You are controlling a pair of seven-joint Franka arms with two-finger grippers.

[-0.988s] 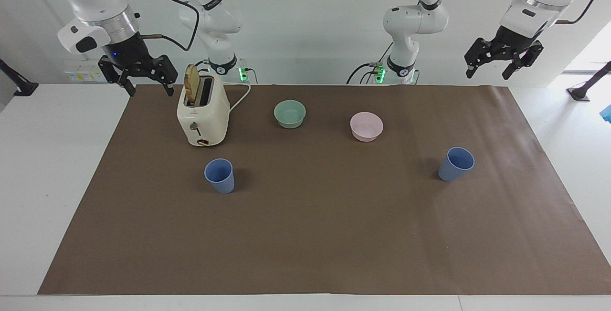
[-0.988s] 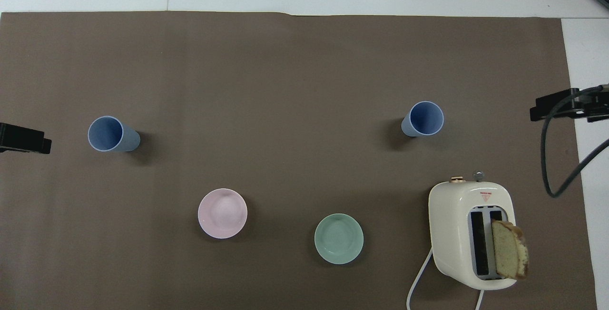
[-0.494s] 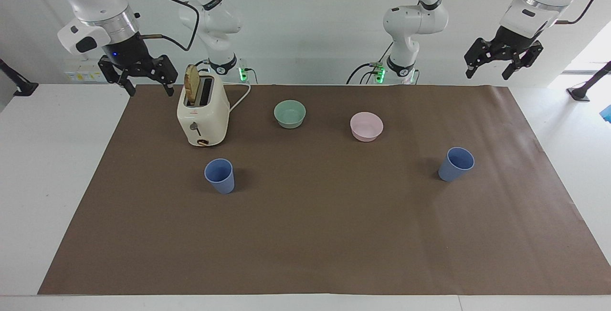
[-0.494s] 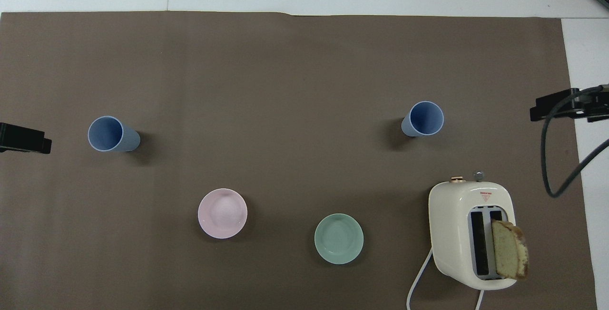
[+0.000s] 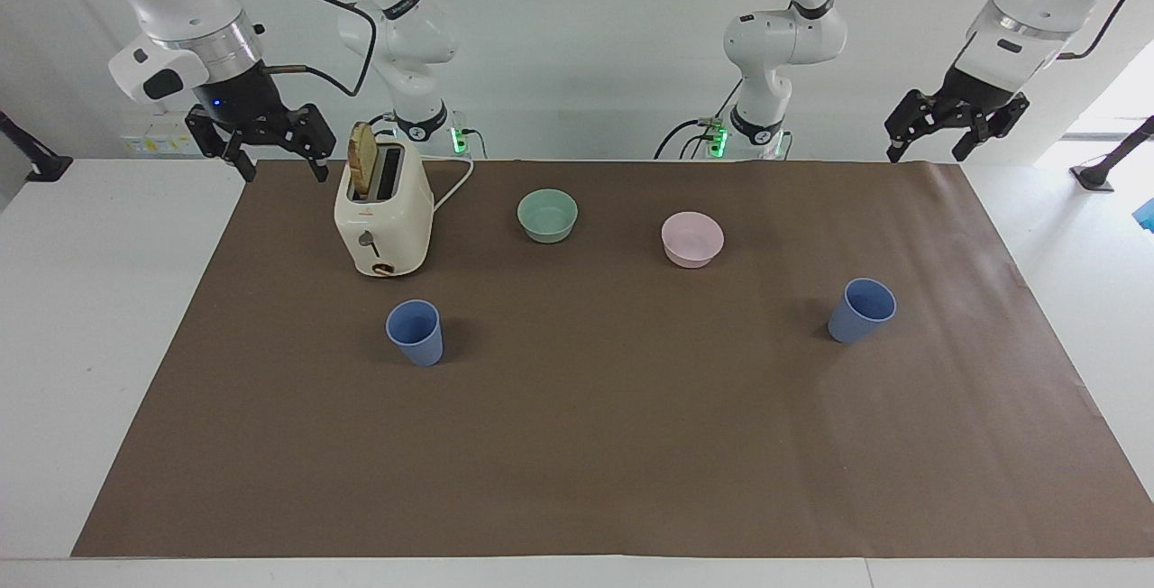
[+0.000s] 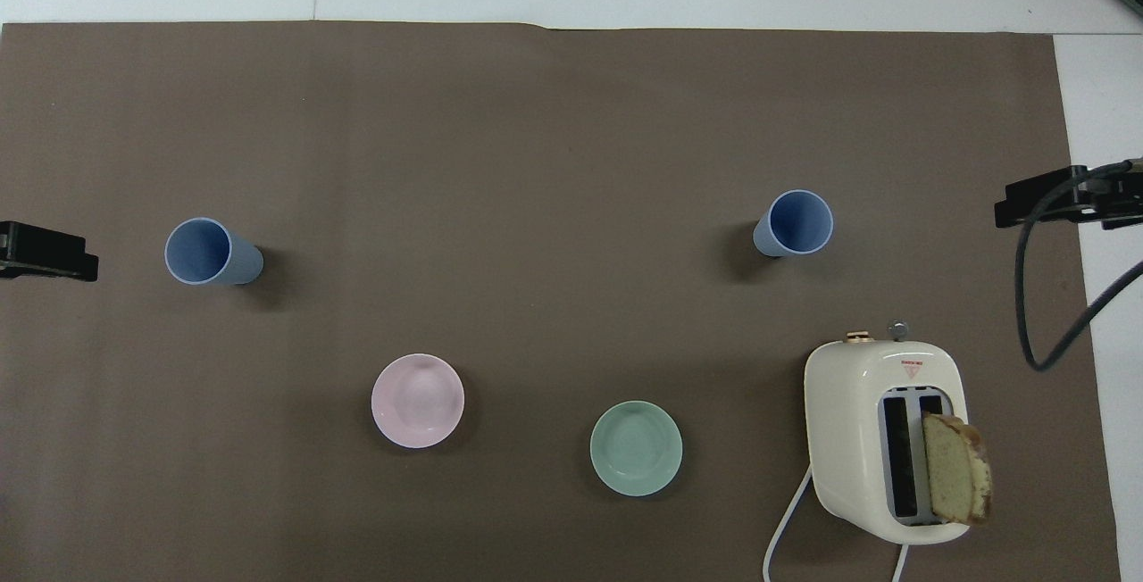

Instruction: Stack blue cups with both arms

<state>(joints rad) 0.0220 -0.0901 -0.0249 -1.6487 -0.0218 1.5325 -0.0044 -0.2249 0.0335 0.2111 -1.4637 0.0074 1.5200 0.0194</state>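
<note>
Two blue cups stand upright and well apart on the brown mat (image 5: pixel 595 444), nothing stacked yet. One blue cup (image 5: pixel 416 332) sits toward the right arm's end, farther from the robots than the toaster (image 5: pixel 384 209) with its slice of bread (image 5: pixel 362 160). The other cup (image 5: pixel 862 309) sits toward the left arm's end, farther out than the pink bowl (image 5: pixel 691 238). A green bowl (image 5: pixel 547 215) rests between toaster and pink bowl.

The right gripper (image 5: pixel 279 164) hangs over the mat's corner beside the toaster, fingers spread and empty. The left gripper (image 5: pixel 939 144) hangs over the mat's other corner at the robots' end, fingers apparently parted, though it is hard to be sure from here.

These cups look light, stiff and smooth, so they would tip or slide easily. I'd pinch one across the rim wall, or around the upper body where the taper is widest.
</note>
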